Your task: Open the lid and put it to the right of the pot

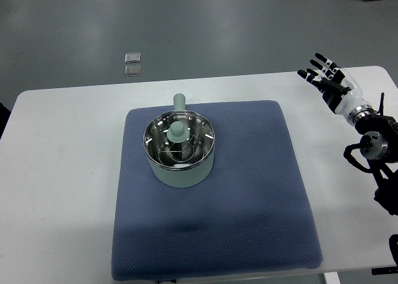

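Lid on the pot, my right hand waiting off to the side.

My right hand (323,76) hovers over the far right corner of the white counter (62,172), fingers spread and holding nothing, well apart from the pot (180,150). The pot stands on the blue mat (249,191), left of its middle, which leaves bare mat on its right for setting the lid down. The lid (178,140), clear glass as far as I can tell, sits in the rim with its pale knob (176,132) upright, easy to reach from above. Beyond the counter is grey floor with two small clear squares (132,64). My left arm is out of view.
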Tool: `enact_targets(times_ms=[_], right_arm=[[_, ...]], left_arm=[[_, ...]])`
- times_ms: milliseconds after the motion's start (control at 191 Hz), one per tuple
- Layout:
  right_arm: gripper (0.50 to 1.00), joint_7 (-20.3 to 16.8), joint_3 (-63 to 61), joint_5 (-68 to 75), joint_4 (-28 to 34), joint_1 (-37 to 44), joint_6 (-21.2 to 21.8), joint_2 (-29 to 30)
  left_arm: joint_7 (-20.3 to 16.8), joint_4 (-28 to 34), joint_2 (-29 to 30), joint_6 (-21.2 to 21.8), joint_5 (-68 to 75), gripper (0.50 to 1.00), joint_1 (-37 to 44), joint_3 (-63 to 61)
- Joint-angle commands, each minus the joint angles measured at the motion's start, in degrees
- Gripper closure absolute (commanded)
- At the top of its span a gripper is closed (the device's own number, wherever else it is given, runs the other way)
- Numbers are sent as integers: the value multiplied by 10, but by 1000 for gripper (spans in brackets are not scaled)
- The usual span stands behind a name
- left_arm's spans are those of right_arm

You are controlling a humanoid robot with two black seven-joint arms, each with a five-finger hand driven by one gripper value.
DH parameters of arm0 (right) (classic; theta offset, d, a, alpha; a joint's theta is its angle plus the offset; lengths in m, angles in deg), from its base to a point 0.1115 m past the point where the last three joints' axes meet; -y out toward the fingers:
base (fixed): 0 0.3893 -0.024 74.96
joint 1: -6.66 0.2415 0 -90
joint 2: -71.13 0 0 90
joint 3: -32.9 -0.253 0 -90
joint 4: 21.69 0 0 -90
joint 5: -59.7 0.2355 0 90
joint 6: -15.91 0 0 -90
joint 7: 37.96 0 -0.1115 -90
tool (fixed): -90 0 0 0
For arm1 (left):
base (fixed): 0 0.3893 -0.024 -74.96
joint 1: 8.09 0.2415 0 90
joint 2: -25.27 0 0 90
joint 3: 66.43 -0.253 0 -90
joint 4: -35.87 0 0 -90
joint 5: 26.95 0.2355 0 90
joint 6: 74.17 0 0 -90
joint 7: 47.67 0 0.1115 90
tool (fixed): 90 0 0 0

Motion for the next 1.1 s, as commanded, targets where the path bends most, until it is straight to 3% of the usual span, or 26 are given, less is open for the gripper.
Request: enact_targets(times_ms=[0, 530, 724, 928, 933, 965, 1096], right_arm=[[576, 0, 0, 0, 0, 0, 1, -1], [576, -1, 17, -10, 13, 2, 9, -3], [581, 4, 62, -3, 20, 14, 9, -37], [589, 45, 171, 0, 26, 52, 5, -83], [591, 60, 209, 1, 27, 71, 2, -98], [593, 71, 241, 7, 27, 90, 1, -109], [595, 85, 329, 37, 34, 145, 1, -137]], left_arm=[[0, 0, 0, 0, 0, 500, 0, 0], [0, 0, 0, 0, 0, 500, 0, 0], [0, 0, 0, 0, 0, 500, 0, 0], [0, 0, 0, 0, 0, 500, 0, 0], [0, 0, 0, 0, 0, 500, 0, 0], [0, 0, 0, 0, 0, 500, 0, 0], [0, 0, 0, 0, 0, 500, 0, 0]])
